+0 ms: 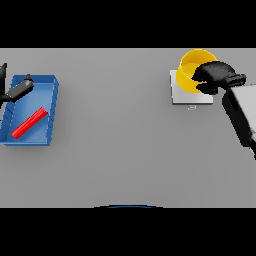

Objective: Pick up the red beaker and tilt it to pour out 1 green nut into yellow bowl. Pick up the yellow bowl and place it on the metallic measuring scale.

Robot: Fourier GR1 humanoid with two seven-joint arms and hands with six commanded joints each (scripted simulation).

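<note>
The yellow bowl (189, 70) is held just above the metallic measuring scale (181, 97) at the far right of the table. My right hand (216, 75) comes in from the right, with its fingers curled round the bowl's right rim. The red beaker (29, 123) lies on its side in the blue tray (52, 110) at the far left. My left hand (18, 90) is over the tray's far left corner with its fingers straight, holding nothing. No green nut shows; the inside of the bowl is partly hidden by my right hand.
The grey table (115, 130) stretches between the tray and the scale. The scale has a small display mark at its front edge (192, 107).
</note>
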